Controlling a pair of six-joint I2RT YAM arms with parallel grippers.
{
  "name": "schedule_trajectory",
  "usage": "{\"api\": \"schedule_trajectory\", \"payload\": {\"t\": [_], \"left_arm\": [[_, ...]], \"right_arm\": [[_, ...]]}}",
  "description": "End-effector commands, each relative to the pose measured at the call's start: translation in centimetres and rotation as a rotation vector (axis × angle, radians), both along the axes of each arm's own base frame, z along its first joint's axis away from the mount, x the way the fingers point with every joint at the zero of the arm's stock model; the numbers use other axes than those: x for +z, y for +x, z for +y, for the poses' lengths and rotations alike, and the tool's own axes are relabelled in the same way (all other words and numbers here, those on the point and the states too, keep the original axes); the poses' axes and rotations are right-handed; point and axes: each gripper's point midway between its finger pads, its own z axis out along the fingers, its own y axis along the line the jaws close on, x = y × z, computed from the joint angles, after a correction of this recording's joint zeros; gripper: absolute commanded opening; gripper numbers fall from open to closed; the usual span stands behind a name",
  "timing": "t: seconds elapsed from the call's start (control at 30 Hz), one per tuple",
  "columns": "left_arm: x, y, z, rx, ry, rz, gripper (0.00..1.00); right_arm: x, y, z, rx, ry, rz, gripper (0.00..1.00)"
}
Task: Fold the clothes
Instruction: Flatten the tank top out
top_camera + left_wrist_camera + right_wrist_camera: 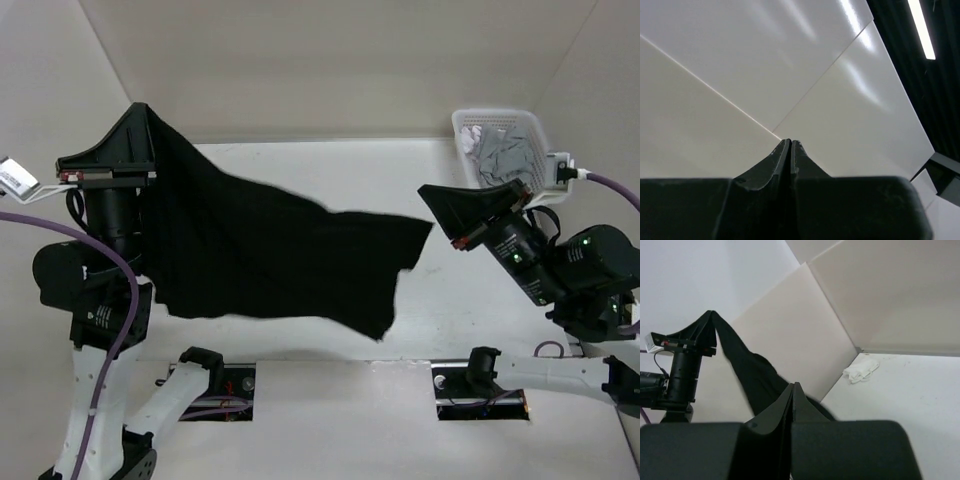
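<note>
Black soft-fabric short-sleeved shirt (250, 250) hangs stretched in the air across the left and middle of the overhead view, above the white table (450, 320), one end raised at upper left and the other reaching centre right. The left gripper (143, 108) has its jaws pressed together on the shirt's upper-left end, and the right gripper (424, 192), jaws likewise closed, is empty near the right corner. At upper right a white plastic basket (500, 113) contains grey garments (500, 155), and a small white cloth (861, 370) lies near the far wall.
</note>
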Motion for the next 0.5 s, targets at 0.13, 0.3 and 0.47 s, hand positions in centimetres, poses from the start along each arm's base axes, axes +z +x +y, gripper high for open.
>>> {"api": "schedule_trajectory", "payload": {"t": [0.13,0.3,0.47], "left_arm": [[-6.4,7.5,-1.0,0.059,0.064,0.203,0.00],[-11.2,14.3,-4.2,-0.020,0.117,0.345,0.00],[-13.1,18.7,-9.7,-0.125,0.237,0.386,0.03]], "right_arm": [[-5.9,4.4,2.4,-0.124,-0.203,0.066,0.00],[-11.0,7.4,5.3,-0.060,-0.230,0.143,0.01],[-19.0,7.9,9.2,0.013,-0.269,0.246,0.07]]}}
